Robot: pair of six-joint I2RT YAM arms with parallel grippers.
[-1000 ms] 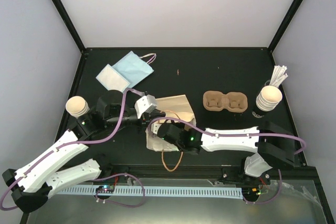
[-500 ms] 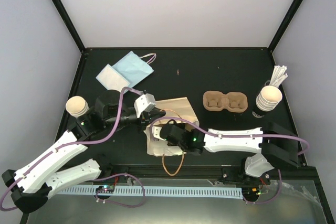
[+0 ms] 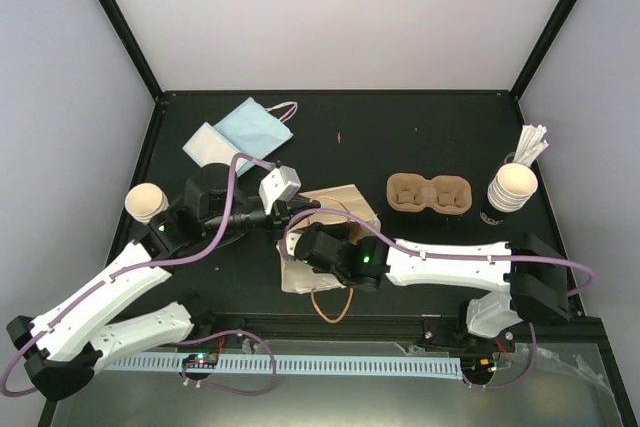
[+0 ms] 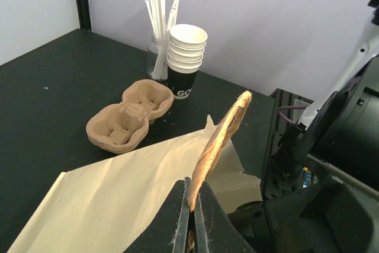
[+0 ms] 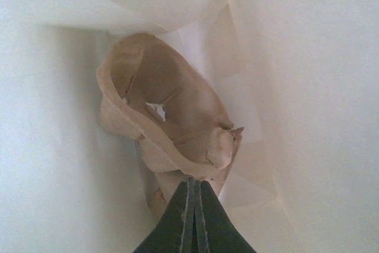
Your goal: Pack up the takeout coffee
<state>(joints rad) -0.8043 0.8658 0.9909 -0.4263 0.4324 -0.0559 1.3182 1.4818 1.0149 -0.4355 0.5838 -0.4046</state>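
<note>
While the left claw [image 4: 190, 189] is clamped on the twisted brown handle [image 4: 222, 137] of the paper bag [image 4: 118, 199], which rises from between its fingers, the right claw [image 5: 191, 183] sits inside the bag. Its fingers are pressed together, tips at the near rim of a brown pulp piece [image 5: 172, 108]; whether they pinch it cannot be told. The takeout coffee [image 3: 147, 202] stands at the table's [image 3: 400, 137] left side, beside the left arm, well apart from the bag.

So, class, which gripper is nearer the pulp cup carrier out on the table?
Right. The left gripper, pinching the paper bag's handle, sits high up, left of the pulp carrier. The right gripper is lower down, nearer the arm bases, inside the bag.
</note>
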